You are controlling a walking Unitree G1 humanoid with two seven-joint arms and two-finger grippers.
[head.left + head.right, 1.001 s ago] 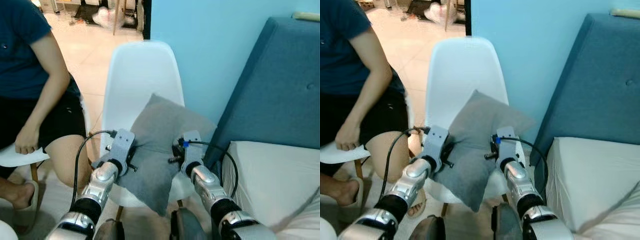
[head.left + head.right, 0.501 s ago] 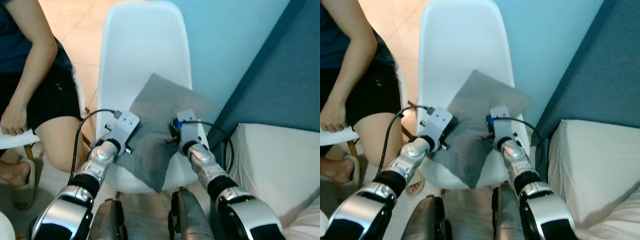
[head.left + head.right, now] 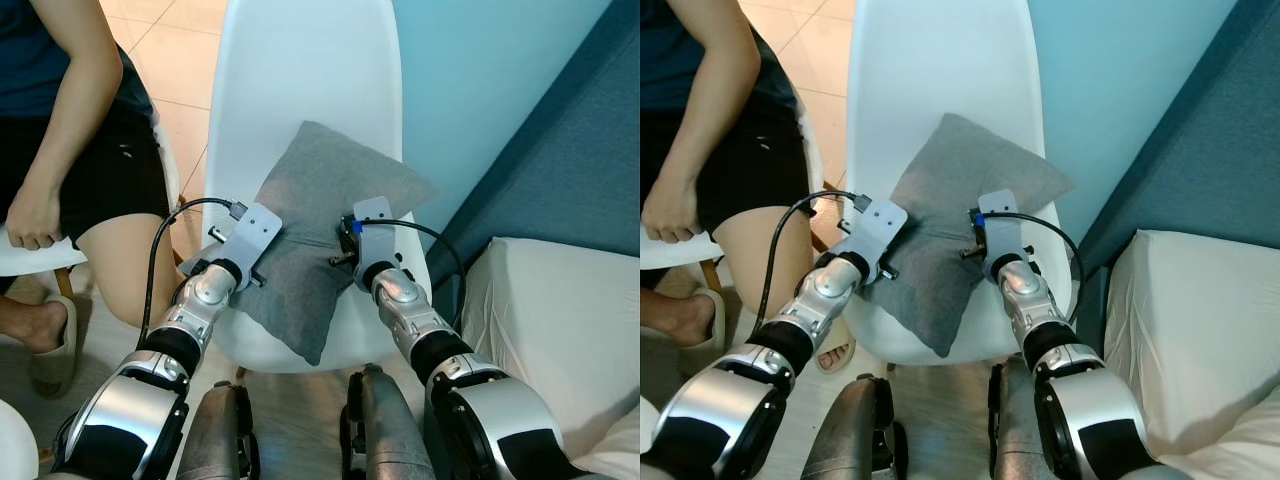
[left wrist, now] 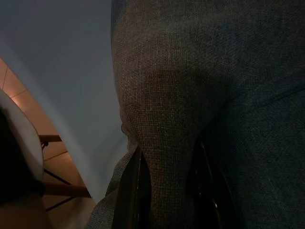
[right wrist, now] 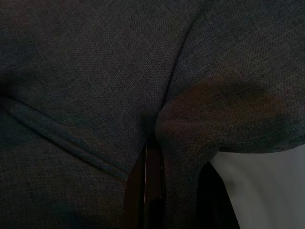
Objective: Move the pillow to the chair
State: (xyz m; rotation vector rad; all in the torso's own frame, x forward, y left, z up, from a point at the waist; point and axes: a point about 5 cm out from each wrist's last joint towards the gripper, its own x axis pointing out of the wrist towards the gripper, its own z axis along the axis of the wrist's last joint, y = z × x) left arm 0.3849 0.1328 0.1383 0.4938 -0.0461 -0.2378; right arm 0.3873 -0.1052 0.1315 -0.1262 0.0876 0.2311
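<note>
A grey pillow [image 3: 322, 205] lies on the seat of the white chair [image 3: 300, 70], its far corner leaning toward the backrest. My left gripper [image 4: 169, 191] is shut on a fold at the pillow's left edge, with fabric pinched between its fingers [image 4: 136, 191]. At the pillow's right side, my right gripper [image 5: 181, 191] is shut on another fold. In the eye views both wrists [image 3: 250, 238] [image 3: 368, 232] rest against the pillow just above the seat, and the fingertips are hidden by fabric.
A person [image 3: 70, 150] sits on another white seat [image 3: 30, 255] close on the left, knee near my left arm. A white mattress [image 3: 560, 310] and blue headboard [image 3: 560, 150] stand on the right. A light blue wall [image 3: 470, 60] rises behind the chair.
The camera has tilted down and closer. The pillow has gone from hanging in front of the chair to resting on its seat. Both grippers keep their hold.
</note>
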